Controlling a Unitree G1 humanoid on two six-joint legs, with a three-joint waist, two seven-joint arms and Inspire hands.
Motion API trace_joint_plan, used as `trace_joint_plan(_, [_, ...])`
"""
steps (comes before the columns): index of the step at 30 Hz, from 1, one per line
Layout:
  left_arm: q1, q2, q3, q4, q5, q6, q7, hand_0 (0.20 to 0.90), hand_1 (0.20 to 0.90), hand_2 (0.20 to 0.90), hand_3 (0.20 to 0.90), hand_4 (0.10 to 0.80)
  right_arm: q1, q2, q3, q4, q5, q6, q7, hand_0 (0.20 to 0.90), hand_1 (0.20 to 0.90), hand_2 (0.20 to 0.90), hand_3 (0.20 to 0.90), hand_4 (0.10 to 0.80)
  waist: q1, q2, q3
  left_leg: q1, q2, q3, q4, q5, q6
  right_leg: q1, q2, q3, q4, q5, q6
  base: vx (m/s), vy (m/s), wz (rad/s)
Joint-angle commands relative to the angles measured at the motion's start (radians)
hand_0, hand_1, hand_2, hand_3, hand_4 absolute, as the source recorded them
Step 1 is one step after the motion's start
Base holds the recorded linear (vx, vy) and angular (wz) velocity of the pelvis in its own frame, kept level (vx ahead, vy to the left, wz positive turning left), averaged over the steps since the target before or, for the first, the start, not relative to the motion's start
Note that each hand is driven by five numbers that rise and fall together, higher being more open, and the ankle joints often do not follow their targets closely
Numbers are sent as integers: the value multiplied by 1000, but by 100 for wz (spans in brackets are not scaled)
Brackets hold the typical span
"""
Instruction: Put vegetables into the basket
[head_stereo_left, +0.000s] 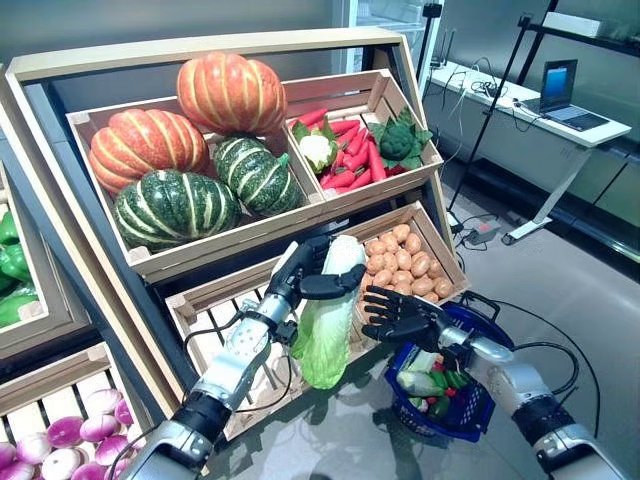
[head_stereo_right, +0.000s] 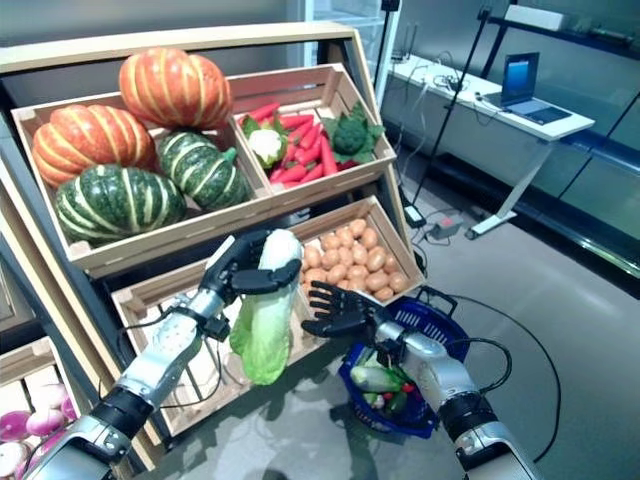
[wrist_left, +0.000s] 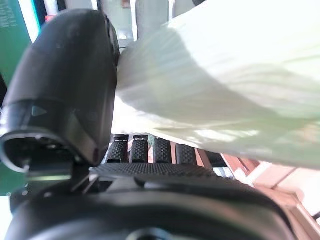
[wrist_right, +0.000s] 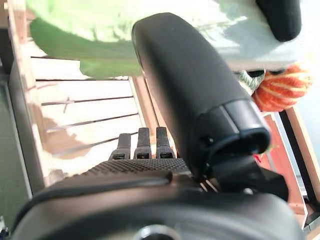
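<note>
Before the lower crate's front edge, the left hand (head_stereo_left: 305, 278) grips a cabbage (head_stereo_left: 328, 310) — right hand (head_stereo_left: 400, 318) spread, empty. Carry it level over the blue basket (head_stereo_left: 478, 405) — release low.

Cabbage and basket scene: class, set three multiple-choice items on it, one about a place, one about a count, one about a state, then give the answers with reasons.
1. Where is the blue basket?
A. on the top shelf
B. low on the right, standing below the robot's right arm
C. on the white desk

2. How many pumpkins lie in the upper left crate?
A. two
B. four
C. six

3. What is the left hand doing?
A. holding the cabbage
B. hanging empty
C. pressing a potato

Answers: B, it stands below the arm behind the open right hand; B, two orange and two green; A, thumb and fingers wrap the white stalk.
</note>
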Motion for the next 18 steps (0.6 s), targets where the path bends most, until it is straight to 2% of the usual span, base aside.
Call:
trace_joint_plan(1, [-105,-45,-33,-96,-86,-102,-36,300,300,300,300,400,-177,48,17,36,61,-40,35,900,900,900,900,800,16,-20,-62,-47,-39,-12,0,-42,27,23,-9,1,1,-30,-23,0,0,0])
trace_joint_plan(7, [-126,-78,-71,-136,-166,-91,-61,300,300,300,300,400,-244,76,48,93,76,-4,27,900,900,900,900,800,25,-23,-67,-47,-42,-22,0,-44,28,25,-13,-1,1,-30,-21,0,-1,1])
trace_joint_plan(18, [-150,-127,-142,-203,-293,-55,-136,300,300,300,300,400,-317,148,82,208,131,88,113,900,900,900,900,800,40,-21,-76,-45,-43,-36,0,-48,29,31,-16,-5,1,-32,-22,5,-5,8])
